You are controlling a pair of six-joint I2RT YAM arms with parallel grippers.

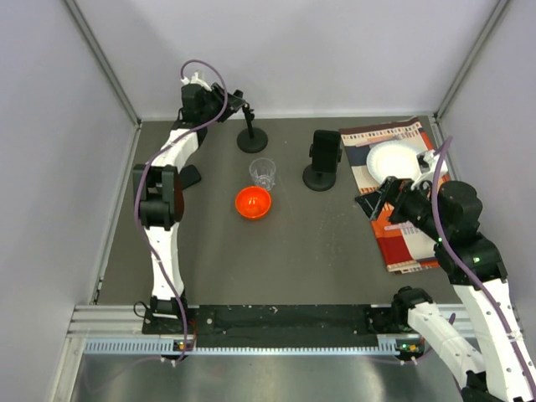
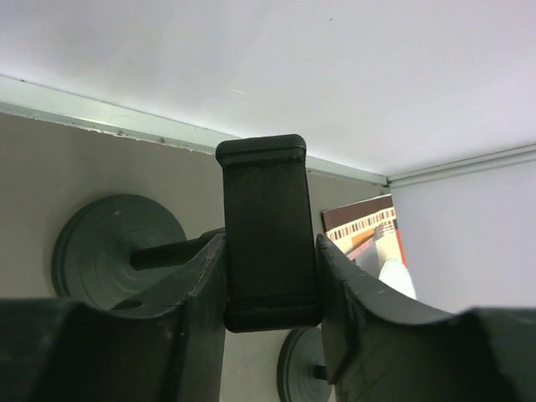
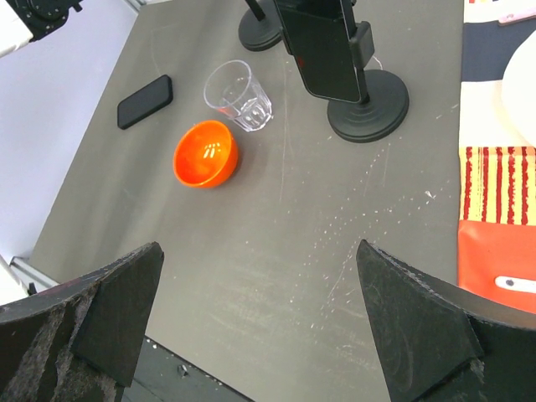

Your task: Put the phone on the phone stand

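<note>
An empty black phone stand (image 1: 251, 138) stands at the back of the table. My left gripper (image 1: 228, 102) is shut on its upright black holder (image 2: 264, 230), one finger on each side. The stand's round base (image 2: 117, 247) shows behind. One black phone (image 1: 191, 176) lies flat on the table at the left, partly behind my left arm; it also shows in the right wrist view (image 3: 145, 101). A second stand (image 1: 321, 176) in the middle holds another black phone (image 3: 322, 46). My right gripper (image 3: 258, 251) is open and empty, above the table by the placemat.
An orange bowl (image 1: 253, 202) and a clear glass (image 1: 263, 173) sit between the two stands. A striped placemat (image 1: 406, 239) with a white plate (image 1: 394, 161) lies at the right. Grey walls close in the back and both sides.
</note>
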